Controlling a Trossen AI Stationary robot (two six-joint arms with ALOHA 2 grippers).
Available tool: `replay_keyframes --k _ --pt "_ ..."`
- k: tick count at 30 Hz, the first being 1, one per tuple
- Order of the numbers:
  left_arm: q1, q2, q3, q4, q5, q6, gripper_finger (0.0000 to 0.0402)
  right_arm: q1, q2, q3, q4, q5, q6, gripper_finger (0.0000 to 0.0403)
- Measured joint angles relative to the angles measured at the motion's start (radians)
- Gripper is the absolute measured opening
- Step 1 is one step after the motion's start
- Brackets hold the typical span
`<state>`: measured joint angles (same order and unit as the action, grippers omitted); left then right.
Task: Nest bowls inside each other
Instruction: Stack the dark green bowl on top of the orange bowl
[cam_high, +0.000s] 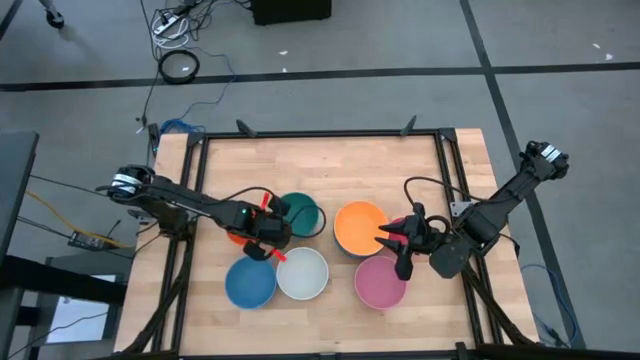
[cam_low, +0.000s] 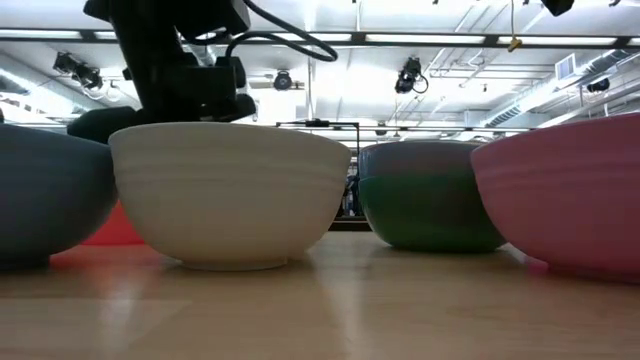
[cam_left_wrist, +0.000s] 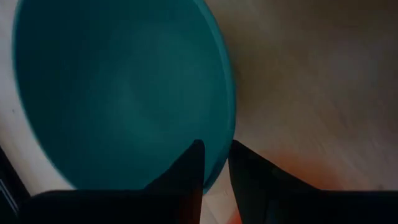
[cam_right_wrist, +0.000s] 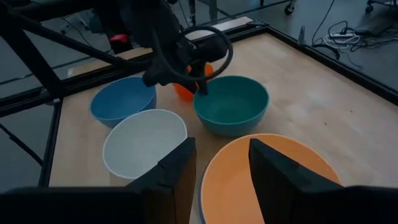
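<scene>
Five round plastic bowls sit unnested around the teal bowl (cam_high: 299, 213), whose rim the left gripper (cam_high: 268, 232) pinches; right gripper (cam_high: 398, 243) hovers parted.

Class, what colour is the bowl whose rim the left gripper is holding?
Teal, clearest in the right wrist view.

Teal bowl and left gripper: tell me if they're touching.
Touching. The left wrist view shows the left gripper straddling the teal bowl rim, one finger inside, one outside.
</scene>
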<state>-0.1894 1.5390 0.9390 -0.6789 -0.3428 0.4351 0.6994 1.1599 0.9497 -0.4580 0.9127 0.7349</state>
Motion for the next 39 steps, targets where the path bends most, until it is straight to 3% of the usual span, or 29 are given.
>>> replay_keyframes --k 3,9,18,22,32,39 --pt "0.008 0.008 0.000 0.016 0.004 0.000 0.0073 0.000 0.000 0.000 0.000 0.000 0.001 0.0137" --pt "0.026 0.007 0.000 0.032 0.004 -0.001 0.0012 0.000 0.000 0.000 0.000 0.000 0.005 0.0137" --pt "0.026 0.007 0.023 0.057 -0.044 0.002 0.0010 0.000 0.000 0.000 -0.006 0.008 0.005 0.0137" --pt "0.027 0.007 0.123 0.085 -0.037 0.021 0.0010 0.000 0.000 0.000 -0.009 0.047 -0.003 0.0137" --pt "0.024 0.010 0.410 0.087 0.106 0.055 0.0009 0.002 0.000 0.000 -0.012 0.098 -0.015 0.0137" --pt "0.004 0.113 0.518 0.147 0.146 0.053 0.0009 0.043 0.000 0.017 0.038 0.164 -0.099 0.0137"
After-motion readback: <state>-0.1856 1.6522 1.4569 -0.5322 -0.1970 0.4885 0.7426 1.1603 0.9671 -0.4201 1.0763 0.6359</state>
